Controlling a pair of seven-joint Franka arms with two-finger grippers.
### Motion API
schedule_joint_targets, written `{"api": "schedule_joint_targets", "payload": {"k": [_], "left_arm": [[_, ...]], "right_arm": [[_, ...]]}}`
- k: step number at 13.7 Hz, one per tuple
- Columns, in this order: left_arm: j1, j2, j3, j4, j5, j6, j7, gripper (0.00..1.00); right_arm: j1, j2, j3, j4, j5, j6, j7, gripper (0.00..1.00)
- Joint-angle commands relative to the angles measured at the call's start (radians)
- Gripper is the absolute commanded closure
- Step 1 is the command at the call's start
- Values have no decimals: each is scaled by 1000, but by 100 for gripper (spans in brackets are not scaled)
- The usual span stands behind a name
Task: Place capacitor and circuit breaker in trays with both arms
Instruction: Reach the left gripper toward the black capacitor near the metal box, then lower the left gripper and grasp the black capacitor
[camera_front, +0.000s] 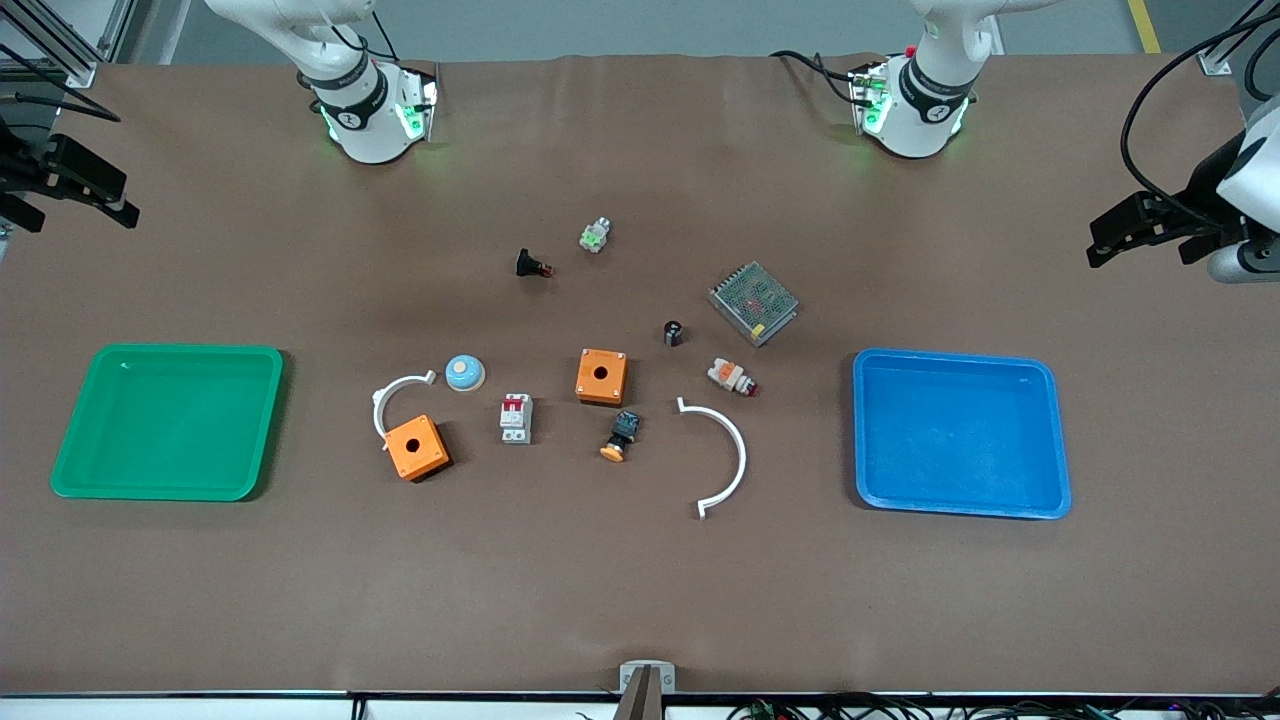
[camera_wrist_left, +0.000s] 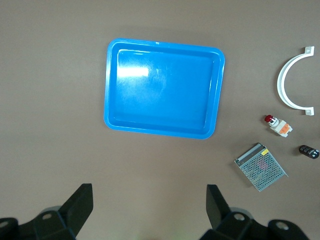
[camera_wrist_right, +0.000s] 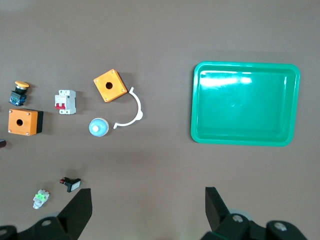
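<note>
The capacitor (camera_front: 673, 333), a tiny black cylinder with a pale end, lies mid-table beside a mesh-covered metal box (camera_front: 754, 302); it also shows in the left wrist view (camera_wrist_left: 308, 151). The circuit breaker (camera_front: 516, 417), white-grey with red levers, lies between two orange boxes and shows in the right wrist view (camera_wrist_right: 65, 102). My left gripper (camera_front: 1110, 238) hangs high over the left arm's end of the table, open and empty (camera_wrist_left: 150, 210). My right gripper (camera_front: 100, 195) hangs high over the right arm's end, open and empty (camera_wrist_right: 148, 210).
A blue tray (camera_front: 960, 432) sits toward the left arm's end, a green tray (camera_front: 168, 420) toward the right arm's end. Two orange boxes (camera_front: 602, 376) (camera_front: 417, 447), two white arcs (camera_front: 722, 458) (camera_front: 395, 395), a push-button (camera_front: 620, 437) and other small parts lie mid-table.
</note>
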Motion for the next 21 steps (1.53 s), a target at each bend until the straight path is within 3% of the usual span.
{"api": "schedule_joint_targets", "payload": {"k": [1,4,6,7,10,15,21], "left_arm": [[3,-1,-9,19,28,-21,16,0],[-2,11,-9,31,37,-20,11,0],[-11,71,-13,73,36,-21,7,0],[-19,79,-27,47,21,-18,-5,0],[-84,135,-94,31,16,23,-262,0],[-184,151,-197,-169,14,285,-605,0],[-399,347,-214,-202,68,489,-1058,6]], "right_arm": [[-7,46,5,19,-11,39,6,0],[-8,55,5,19,-10,81,6,0],[-4,64,5,19,-11,81,3,0],[-4,64,5,19,-13,81,3,0],[-2,66,5,19,-22,81,1,0],[-7,66,5,22,-13,81,3,0],[2,81,8,22,-11,84,3,0]]}}
